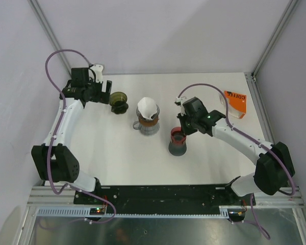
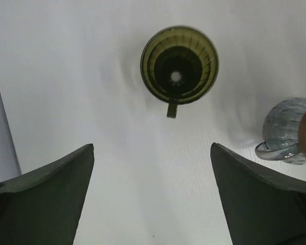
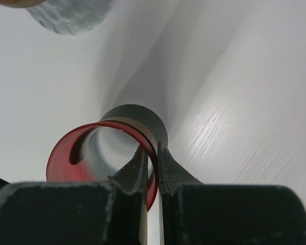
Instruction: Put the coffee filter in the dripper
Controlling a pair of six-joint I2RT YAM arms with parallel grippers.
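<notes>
The white paper coffee filter [image 1: 147, 107] sits opened in the mouth of a glass carafe [image 1: 148, 125] with a brown collar, mid-table. The dark green dripper [image 1: 119, 100] stands to its left, empty; in the left wrist view [image 2: 179, 65] I look straight down into it. My left gripper [image 1: 107, 88] is open and empty just left of the dripper, and its jaws stand wide apart in its own view [image 2: 152, 145]. My right gripper [image 1: 181, 128] is shut on the rim of a grey cup with a red inside [image 3: 92, 148], one finger inside and one outside [image 3: 154, 149].
An orange coffee bag [image 1: 236, 102] lies at the back right. The glass carafe shows at the right edge of the left wrist view [image 2: 285, 127] and at the top of the right wrist view [image 3: 71, 13]. Grey walls stand left, right and behind.
</notes>
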